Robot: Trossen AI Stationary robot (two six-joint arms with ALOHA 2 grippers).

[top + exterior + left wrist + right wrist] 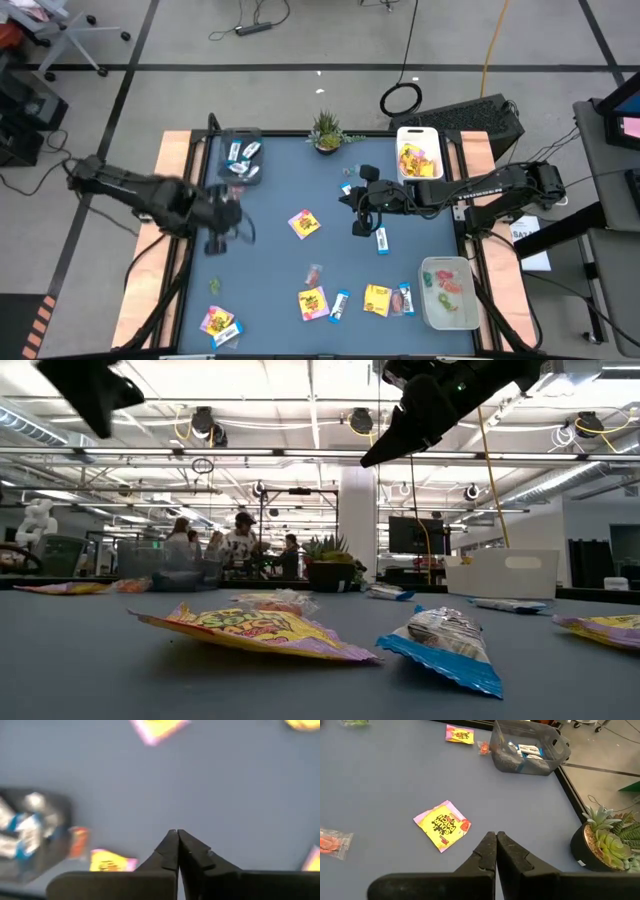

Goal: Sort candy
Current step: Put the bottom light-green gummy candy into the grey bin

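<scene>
The sorting looks partly done. Three bins already hold sweets: a dark bin at the far left of the worktop with blue-and-white bars in it, a white bin at the far right with yellow packets, and a pale bin at the near right with small red and green pieces. A good deal of candy still lies loose on the worktop: a yellow packet near the middle, a blue-and-white bar just beside the right arm, a small red piece, a row of yellow packets and bars toward the near edge, and a packet with a bar at the near left corner (a green piece lies near them). The small potted plant stands at the far edge, apart from the candy. The left hand hangs over the left side of the worktop, near the dark bin, its fingers pressed together on nothing. The right hand reaches in toward the middle, above the surface, fingers likewise pressed together and empty, pointing toward the central yellow packet.
</scene>
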